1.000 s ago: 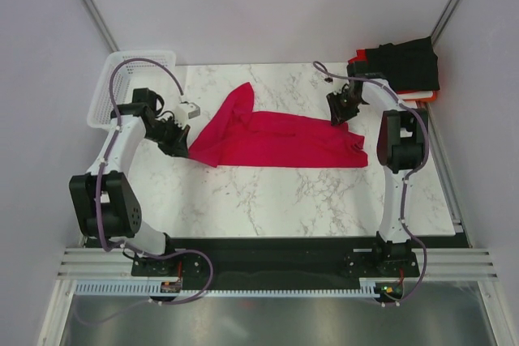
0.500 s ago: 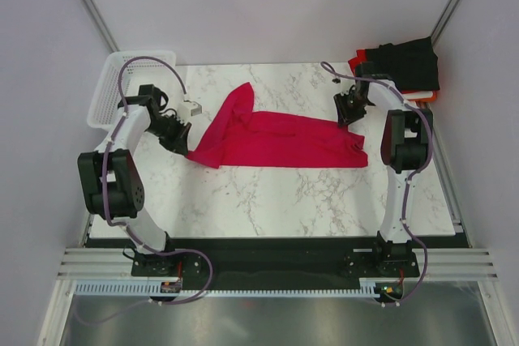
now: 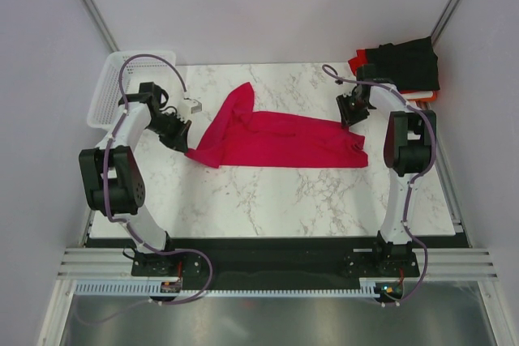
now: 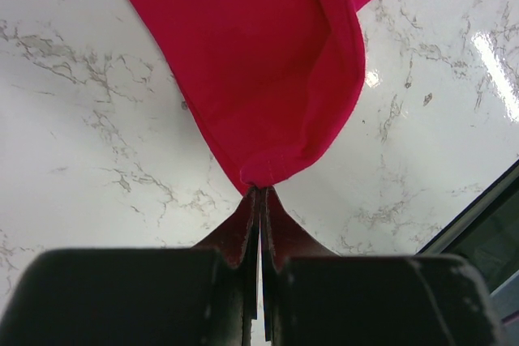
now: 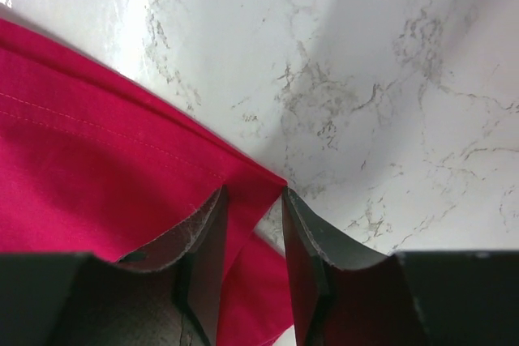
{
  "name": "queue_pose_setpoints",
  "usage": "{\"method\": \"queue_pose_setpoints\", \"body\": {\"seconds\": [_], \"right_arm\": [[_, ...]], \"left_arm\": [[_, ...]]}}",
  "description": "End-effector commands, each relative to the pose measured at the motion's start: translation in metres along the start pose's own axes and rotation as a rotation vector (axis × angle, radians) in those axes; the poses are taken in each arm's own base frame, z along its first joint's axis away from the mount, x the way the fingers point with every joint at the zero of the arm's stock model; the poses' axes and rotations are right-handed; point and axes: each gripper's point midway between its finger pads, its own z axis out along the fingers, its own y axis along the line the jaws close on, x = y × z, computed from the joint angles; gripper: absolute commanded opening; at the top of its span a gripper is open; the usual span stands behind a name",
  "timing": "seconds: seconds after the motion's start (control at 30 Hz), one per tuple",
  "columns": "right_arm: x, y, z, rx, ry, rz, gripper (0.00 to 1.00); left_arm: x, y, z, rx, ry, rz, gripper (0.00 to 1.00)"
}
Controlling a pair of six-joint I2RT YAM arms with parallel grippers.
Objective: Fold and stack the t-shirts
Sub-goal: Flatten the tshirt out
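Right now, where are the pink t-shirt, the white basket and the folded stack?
crimson t-shirt (image 3: 284,142): top external view, middle of the cloth.
white mesh basket (image 3: 101,95): top external view, left wall.
folded stack (image 3: 409,64): top external view, black top shirt.

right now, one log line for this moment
left gripper: shut on crimson t-shirt corner | right gripper: open, astride opposite corner | fold: unfinished

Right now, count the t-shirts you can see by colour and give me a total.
crimson-pink t-shirt, spread out: 1
black t-shirt, folded, on top at the far right: 1
orange-red t-shirt, edge showing under the black one: 1
Total: 3 in view; anything lower in that pile is hidden.
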Motion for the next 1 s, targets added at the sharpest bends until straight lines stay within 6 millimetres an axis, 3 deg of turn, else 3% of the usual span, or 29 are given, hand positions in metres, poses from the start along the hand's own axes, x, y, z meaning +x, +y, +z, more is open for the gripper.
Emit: {"method": "queue_pose_setpoints", "body": {"seconds": [0.0, 0.13, 0.23, 0.37, 0.43, 0.5, 0.53, 0.57, 0.6, 0.63, 0.67, 0.7, 0.77, 0.8, 0.97], "right_arm": [[-0.005, -0.004, -0.007, 0.023, -0.025, 0.006, 0.41], [0.007, -0.001, 0.002, 0.002, 0.014, 0.008, 0.37], [0.009, -0.001, 0.006, -0.007, 0.019, 0.005, 0.21], [-0.025, -0.009, -0.007, 0.018, -0.075, -0.033, 0.03], [-0.061, -0.017, -0.032, 0.067, -0.195, -0.097, 0.00], [-0.108, -0.025, -0.077, 0.132, -0.353, -0.160, 0.00], [-0.122, -0.029, -0.095, 0.166, -0.401, -0.197, 0.00], [-0.146, -0.031, -0.131, 0.212, -0.489, -0.224, 0.00], [-0.162, -0.033, -0.152, 0.247, -0.555, -0.247, 0.00], [-0.171, -0.035, -0.171, 0.279, -0.597, -0.275, 0.00], [-0.181, -0.033, -0.202, 0.313, -0.659, -0.294, 0.00], [-0.189, -0.032, -0.221, 0.340, -0.711, -0.310, 0.00], [-0.193, -0.033, -0.244, 0.385, -0.753, -0.327, 0.00], [-0.195, -0.031, -0.266, 0.411, -0.790, -0.335, 0.00], [-0.187, -0.027, -0.322, 0.492, -0.852, -0.339, 0.00]], "left_arm": [[-0.014, 0.004, -0.006, -0.014, -0.035, 0.004, 0.02], [-0.016, 0.004, -0.006, -0.012, -0.041, -0.001, 0.02], [-0.018, 0.006, -0.006, -0.015, -0.047, -0.004, 0.02], [-0.029, 0.012, -0.013, -0.041, -0.067, -0.004, 0.02], [-0.048, 0.019, -0.026, -0.076, -0.110, 0.009, 0.02], [-0.067, 0.027, -0.041, -0.120, -0.157, 0.013, 0.02], [-0.090, 0.034, -0.059, -0.160, -0.214, 0.038, 0.02], [-0.103, 0.036, -0.070, -0.180, -0.249, 0.049, 0.02], [-0.128, 0.040, -0.094, -0.225, -0.317, 0.070, 0.02], [-0.141, 0.040, -0.104, -0.233, -0.354, 0.081, 0.02], [-0.153, 0.042, -0.115, -0.248, -0.388, 0.089, 0.02], [-0.173, 0.041, -0.137, -0.280, -0.450, 0.109, 0.02], [-0.188, 0.039, -0.152, -0.290, -0.499, 0.121, 0.02], [-0.200, 0.037, -0.168, -0.314, -0.539, 0.140, 0.02], [-0.216, 0.029, -0.201, -0.370, -0.616, 0.187, 0.02]]}}
